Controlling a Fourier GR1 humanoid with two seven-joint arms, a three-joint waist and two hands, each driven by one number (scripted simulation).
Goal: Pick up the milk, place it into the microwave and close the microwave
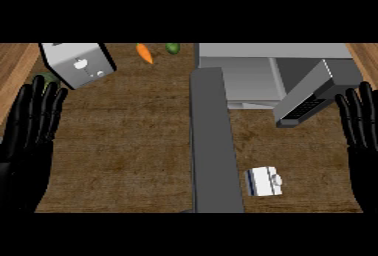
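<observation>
A small white milk carton with a round cap lies on the brown counter, right of the middle and near the front. The grey microwave stands at the back right with its inside showing. Its door is swung wide toward me, seen edge-on as a long grey slab just left of the milk. My right hand rests open at the right edge, fingers up, well clear of the carton. My left hand rests open at the left edge.
A silver toaster stands at the back left. A carrot and a green fruit lie at the back. Another green item peeks out behind my left hand. A grey panel with buttons slants beside the microwave.
</observation>
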